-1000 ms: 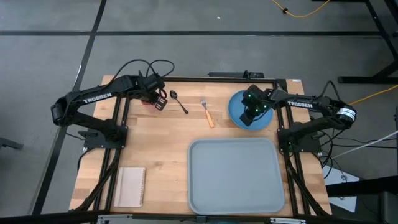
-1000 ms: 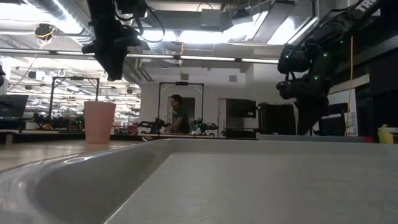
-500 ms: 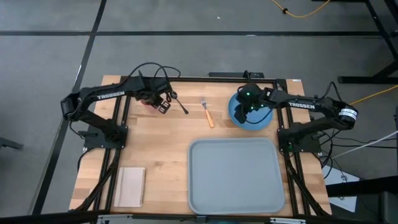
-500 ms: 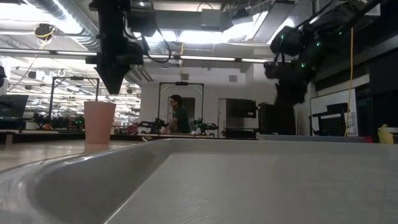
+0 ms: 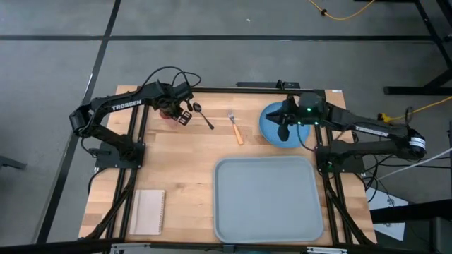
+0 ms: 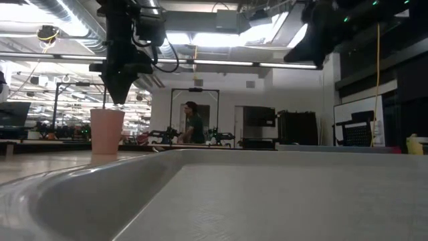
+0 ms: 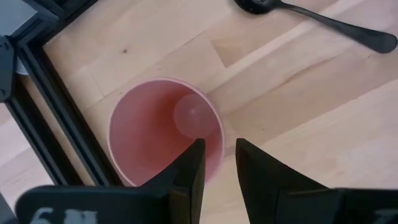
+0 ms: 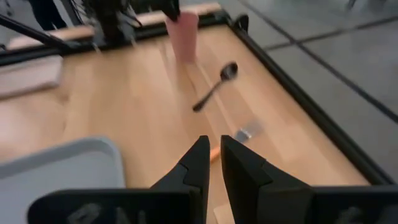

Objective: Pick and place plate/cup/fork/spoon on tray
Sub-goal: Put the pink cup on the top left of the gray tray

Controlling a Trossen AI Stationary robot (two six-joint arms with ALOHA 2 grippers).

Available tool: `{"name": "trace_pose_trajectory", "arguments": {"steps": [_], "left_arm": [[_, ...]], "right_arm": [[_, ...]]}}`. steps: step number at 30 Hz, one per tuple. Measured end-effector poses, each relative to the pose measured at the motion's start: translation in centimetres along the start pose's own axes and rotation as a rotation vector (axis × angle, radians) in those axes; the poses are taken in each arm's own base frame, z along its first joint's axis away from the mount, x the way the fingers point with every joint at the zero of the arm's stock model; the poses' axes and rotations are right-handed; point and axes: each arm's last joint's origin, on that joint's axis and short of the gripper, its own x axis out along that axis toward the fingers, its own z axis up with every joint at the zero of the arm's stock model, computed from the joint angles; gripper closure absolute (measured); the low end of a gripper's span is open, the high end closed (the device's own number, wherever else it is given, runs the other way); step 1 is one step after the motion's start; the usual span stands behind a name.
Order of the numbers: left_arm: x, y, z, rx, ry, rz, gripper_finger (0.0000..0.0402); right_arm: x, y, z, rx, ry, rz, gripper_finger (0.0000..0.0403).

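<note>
- The left tool (image 7: 217, 163) hangs over the small pink-red round cup (image 7: 165, 130) at the far left of the wooden surface (image 5: 183, 169); its two dark fingers (image 7: 189, 171) stand a narrow gap apart, just above the cup's rim, and grip nothing.
- From the low view the left tool (image 6: 119, 80) sits just above the upright cup (image 6: 107, 130), apart from it.
- The small dark spoon with an oval bowl and thin handle (image 5: 203, 115) lies just right of the cup (image 5: 167, 111), flat on the surface, handle angled toward the near right.
- The small fork with silver tines and an orange handle (image 5: 235, 128) lies right of the spoon, between it and the plate, tines toward the far side.
- The round flat light-blue plate (image 5: 269, 121) rests at the far right of the surface; the right tool (image 5: 284, 128) is over it, fingers (image 8: 198, 163) nearly together and holding nothing.
- The large light grey-blue rectangular tray with rounded corners and a raised rim (image 5: 265, 201) sits near and right of centre, nothing on it.
- A small white notepad (image 5: 148, 212) lies at the near left, well apart from the tray.
- A person (image 6: 193, 124) shows in the room beyond the surface.
</note>
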Motion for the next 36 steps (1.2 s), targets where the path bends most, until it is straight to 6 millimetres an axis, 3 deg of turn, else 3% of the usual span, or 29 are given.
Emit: {"name": "trace_pose_trajectory", "arguments": {"steps": [15, 30, 36], "left_arm": [[2.1, -1.4, 0.3, 0.043, 0.063, 0.041, 0.0319], [4.3, -1.9, 0.6, 0.100, 0.156, 0.069, 0.0321], [4.1, -2.2, 0.1, 0.149, 0.200, 0.044, 0.0392]], "right_arm": [[-4.5, 1.7, 1.0, -0.091, -0.172, 0.067, 0.0357], [-4.6, 1.7, 0.5, -0.064, -0.135, 0.074, 0.0357], [-4.6, 1.7, 0.5, -0.063, -0.135, 0.074, 0.0357]]}}
